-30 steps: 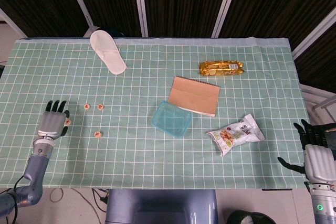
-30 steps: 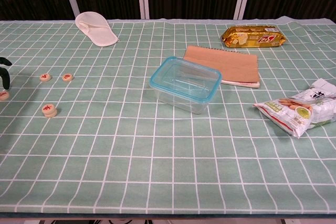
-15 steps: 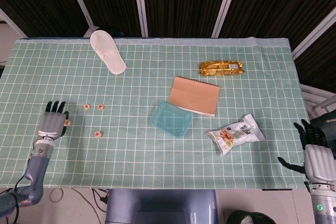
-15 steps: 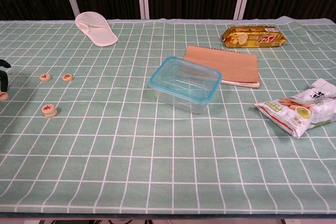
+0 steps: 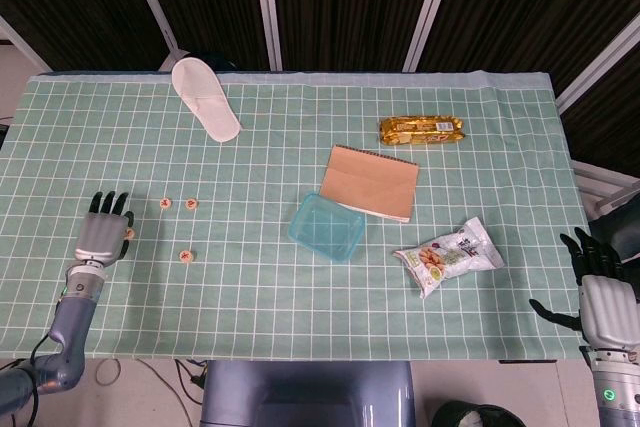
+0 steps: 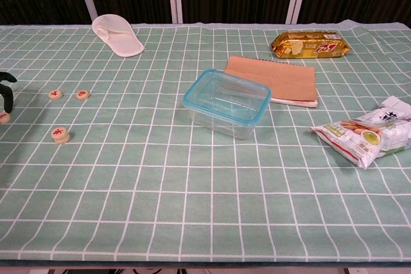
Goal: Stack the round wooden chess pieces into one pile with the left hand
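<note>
**Left hand beside the scattered chess pieces**

The left hand [image 5: 100,235] lies flat on the green checked desk [image 5: 300,297] near its left edge, fingers [image 5: 108,203] stretched forward and slightly apart, holding nothing. One chess piece [image 5: 129,233] sits just beside the fingers on their right. Two more chess pieces [image 5: 164,203] [image 5: 190,203] lie side by side a little farther in, and a fourth chess piece [image 5: 185,255] rests alone, nearer the desk's front edge; in the chest view it looks taller than the others.

The right hand [image 5: 603,302] hovers off the desk's right front corner, fingers spread and empty.

Elsewhere on the desk lie a white slipper [image 5: 205,98], a gold snack pack [image 5: 421,129], a brown notebook [image 5: 370,181], a clear blue-rimmed container [image 5: 327,227] touching the notebook's near corner, and a white snack bag [image 5: 449,255].
</note>
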Controlling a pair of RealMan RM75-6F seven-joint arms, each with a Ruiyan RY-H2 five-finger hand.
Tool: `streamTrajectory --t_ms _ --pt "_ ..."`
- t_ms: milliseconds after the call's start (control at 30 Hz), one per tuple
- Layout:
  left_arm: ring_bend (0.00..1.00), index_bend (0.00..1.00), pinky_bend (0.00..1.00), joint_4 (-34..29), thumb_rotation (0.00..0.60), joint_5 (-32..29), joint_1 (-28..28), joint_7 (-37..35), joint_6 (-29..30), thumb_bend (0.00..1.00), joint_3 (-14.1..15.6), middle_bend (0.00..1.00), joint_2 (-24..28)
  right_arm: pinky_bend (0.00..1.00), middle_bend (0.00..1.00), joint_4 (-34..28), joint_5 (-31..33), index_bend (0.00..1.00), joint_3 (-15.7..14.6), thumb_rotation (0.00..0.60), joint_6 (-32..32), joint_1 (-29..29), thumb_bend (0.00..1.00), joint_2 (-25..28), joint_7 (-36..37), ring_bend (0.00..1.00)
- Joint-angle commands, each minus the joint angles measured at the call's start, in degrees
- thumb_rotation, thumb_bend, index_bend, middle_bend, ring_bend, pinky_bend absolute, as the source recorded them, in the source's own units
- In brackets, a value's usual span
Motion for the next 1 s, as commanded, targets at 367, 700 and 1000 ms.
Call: streamTrajectory --t_ms 367,700,1000 --pt "0.00 0.45 0.06 -0.2 0.600 0.0 -0.1 0.8 0.0 0.35 -0.2 0.07 -0.1 0.00 0.00 0.0 0.1 0.11 0.0 0.600 -0.1 0.0 0.20 0.0 0.0 0.06" --pt "0.00 0.47 0.07 -0.6 0.600 -0.5 0.1 1.3 -0.2 0.36 -0.3 0.08 0.1 0.00 0.00 -0.1 0.1 0.11 0.1 0.600 0.0 0.0 0.20 0.0 0.1 0.06" --pt "0.00 0.47 0.07 -8.5 0.600 2.9 0.9 0.8 3.6 0.36 0.0 0.08 4.3 0.00 0.00 -0.1 0.1 0.11 0.1 0.600 0.0 0.0 0.21 0.0 0.2 0.06"
